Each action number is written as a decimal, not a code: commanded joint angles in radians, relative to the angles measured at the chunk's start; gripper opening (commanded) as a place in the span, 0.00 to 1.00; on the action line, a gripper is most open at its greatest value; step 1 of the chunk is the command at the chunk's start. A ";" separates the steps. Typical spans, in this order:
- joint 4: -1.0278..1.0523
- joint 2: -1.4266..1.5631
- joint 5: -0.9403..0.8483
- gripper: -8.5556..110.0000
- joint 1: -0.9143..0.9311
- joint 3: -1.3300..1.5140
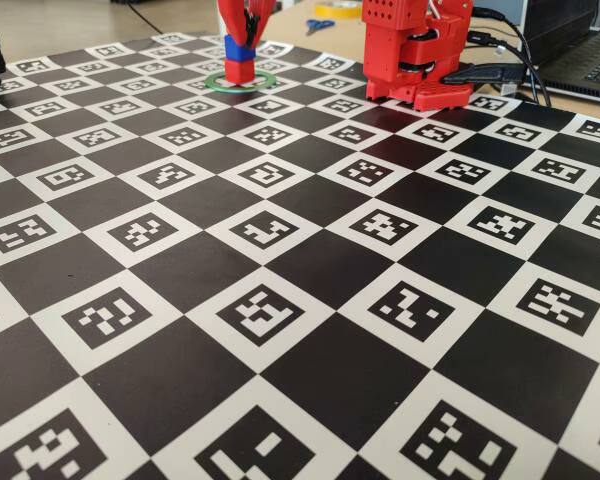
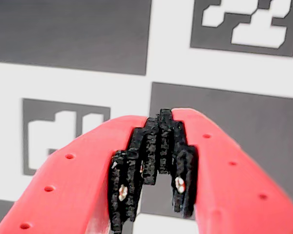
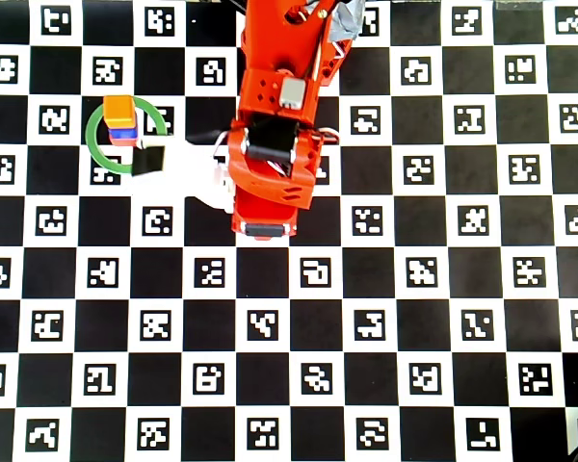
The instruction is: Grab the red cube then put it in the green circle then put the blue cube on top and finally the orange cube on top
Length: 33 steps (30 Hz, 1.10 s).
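Presently I am holding my fingers (image 2: 158, 161) together and empty; I should be lifting clear without nudging the orange cube (image 3: 118, 106).

orange cube (image 3: 118, 106) atop blue cube (image 1: 239, 52), on red cube (image 1: 239, 70), in green circle (image 3: 96, 148), left of arm base (image 3: 270, 183) in overhead view

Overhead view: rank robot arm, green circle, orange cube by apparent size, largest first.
1. robot arm, by far.
2. green circle.
3. orange cube; stacked, so nearer the camera, yet still narrower than the circle.
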 commanded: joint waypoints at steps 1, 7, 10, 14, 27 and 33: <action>-0.112 0.163 -0.110 0.03 -0.018 0.107; -0.245 0.324 -0.298 0.02 -0.012 0.308; -0.304 0.383 -0.408 0.02 0.000 0.390; -0.391 0.505 -0.541 0.02 0.014 0.517; -0.508 0.971 -0.988 0.02 0.008 0.919; -0.430 1.169 -1.149 0.02 -0.003 1.045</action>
